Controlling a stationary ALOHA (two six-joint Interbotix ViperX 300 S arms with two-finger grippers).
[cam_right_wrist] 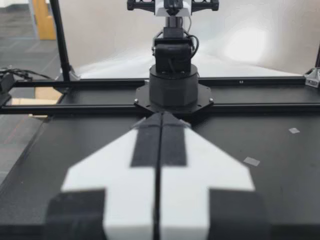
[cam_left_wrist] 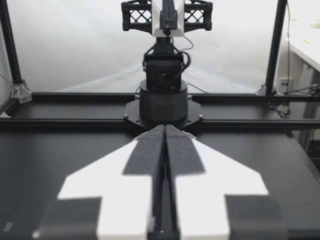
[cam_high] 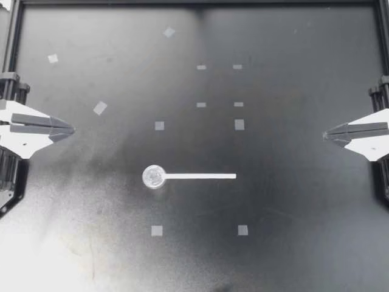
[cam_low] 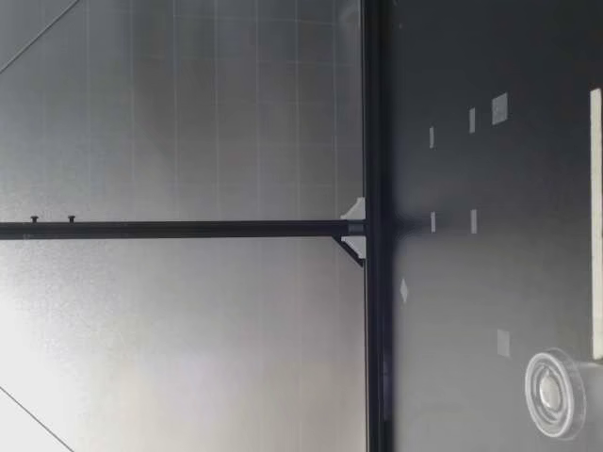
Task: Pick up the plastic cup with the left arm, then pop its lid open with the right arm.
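A small clear round lid (cam_high: 154, 177) lies flat on the black table (cam_high: 292, 201), with a long white strip (cam_high: 200, 176) running from it toward the right. The low view shows the lid (cam_low: 555, 393) and the strip (cam_low: 595, 221) close to that camera. My left gripper (cam_high: 72, 129) rests shut at the table's left edge, holding nothing, far from the lid. My right gripper (cam_high: 325, 134) rests shut at the right edge, also empty. In each wrist view the fingers (cam_left_wrist: 165, 131) (cam_right_wrist: 161, 117) meet tip to tip, pointing at the opposite arm's base.
Several small pale tape squares (cam_high: 239, 124) dot the table around its middle and back left. A black frame rail (cam_high: 200, 3) borders the far side, and an upright post (cam_low: 373, 226) stands there in the low view.
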